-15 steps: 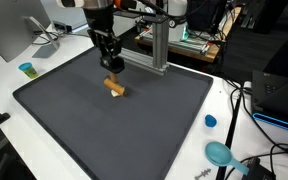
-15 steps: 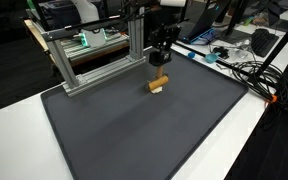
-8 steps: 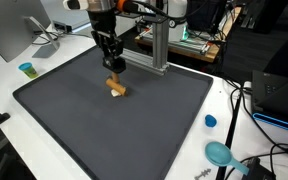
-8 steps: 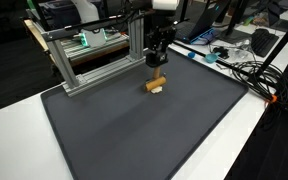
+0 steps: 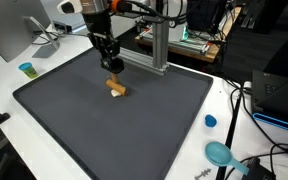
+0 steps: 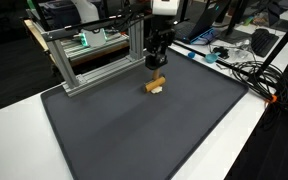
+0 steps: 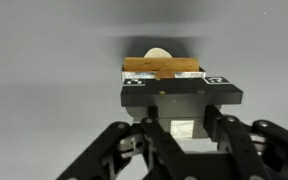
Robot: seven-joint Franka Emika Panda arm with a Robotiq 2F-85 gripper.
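Wooden block (image 5: 115,89) is held above the dark mat (image 5: 134,130) covering the white tabletop (image 5: 2,98). My tool (image 5: 113,68) holds it, and its jaws are about half open.

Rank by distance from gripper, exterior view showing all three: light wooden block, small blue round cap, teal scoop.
1. Light wooden block, held above the dark mat in the gripper.
2. Small blue round cap, just off the mat's edge.
3. Teal scoop, beyond the cap, toward the camera.
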